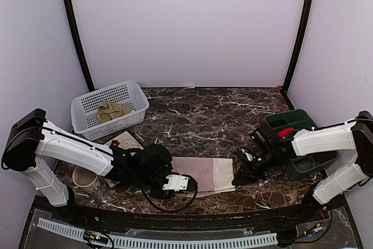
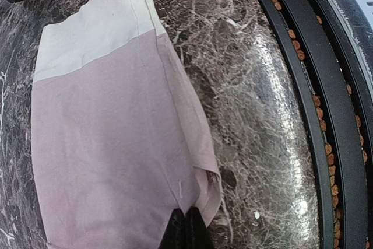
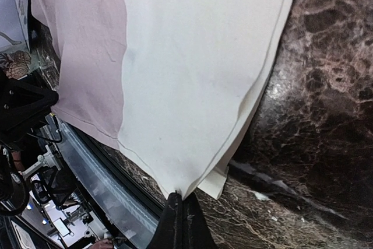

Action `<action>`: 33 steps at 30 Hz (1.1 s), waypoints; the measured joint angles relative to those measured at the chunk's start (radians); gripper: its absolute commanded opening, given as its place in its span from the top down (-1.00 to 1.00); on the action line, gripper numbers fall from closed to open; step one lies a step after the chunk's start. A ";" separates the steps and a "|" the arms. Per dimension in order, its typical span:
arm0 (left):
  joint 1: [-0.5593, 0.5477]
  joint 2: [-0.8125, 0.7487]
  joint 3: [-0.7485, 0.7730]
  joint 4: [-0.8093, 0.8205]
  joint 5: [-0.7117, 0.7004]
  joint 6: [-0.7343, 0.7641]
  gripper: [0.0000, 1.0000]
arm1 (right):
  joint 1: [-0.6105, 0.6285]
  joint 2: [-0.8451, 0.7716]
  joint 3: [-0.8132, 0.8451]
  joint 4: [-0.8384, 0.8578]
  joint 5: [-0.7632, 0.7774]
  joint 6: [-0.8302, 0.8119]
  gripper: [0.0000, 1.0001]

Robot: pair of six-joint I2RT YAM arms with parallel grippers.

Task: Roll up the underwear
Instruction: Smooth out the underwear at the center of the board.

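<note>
The pink underwear [image 1: 198,174] is laid out flat on the marble table [image 1: 204,115], near the front edge and between the two arms. Its cream waistband [image 1: 224,173] is turned to the right. No coil is seen in it; only a slight doubling of the layers shows along one edge.

The left gripper [image 1: 175,182] is placed at the garment's left end. In the left wrist view its fingertips [image 2: 178,234] are pressed together, with a corner of the pink cloth pinched between them. The right gripper [image 1: 243,174] is placed at the waistband end. In the right wrist view its fingers are likewise closed on a cream corner, which is drawn to a point where it enters them.

The olive underwear [image 1: 111,111] is left crumpled in the white basket [image 1: 81,104] at the far left, well apart from both arms. A red roll [image 1: 284,132] is seen in the green bin [image 1: 303,118] at the right, just behind the right arm.

The task is judged to be at an early stage. One garment is spread and held at both ends, but no rolling of it is visible yet. After that, the olive piece has to be taken out, flattened and rolled, so most of the work is judged to be left.
</note>
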 measured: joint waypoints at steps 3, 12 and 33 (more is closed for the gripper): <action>0.000 0.000 -0.002 -0.009 0.015 -0.001 0.98 | 0.005 0.011 -0.015 0.007 -0.001 0.000 1.00; -0.013 0.027 -0.002 -0.010 0.038 -0.024 0.49 | 0.007 0.048 -0.024 0.011 0.007 -0.010 0.87; 0.290 -0.008 0.227 -0.194 0.037 -0.362 0.06 | 0.008 0.159 0.341 -0.132 0.124 -0.194 0.16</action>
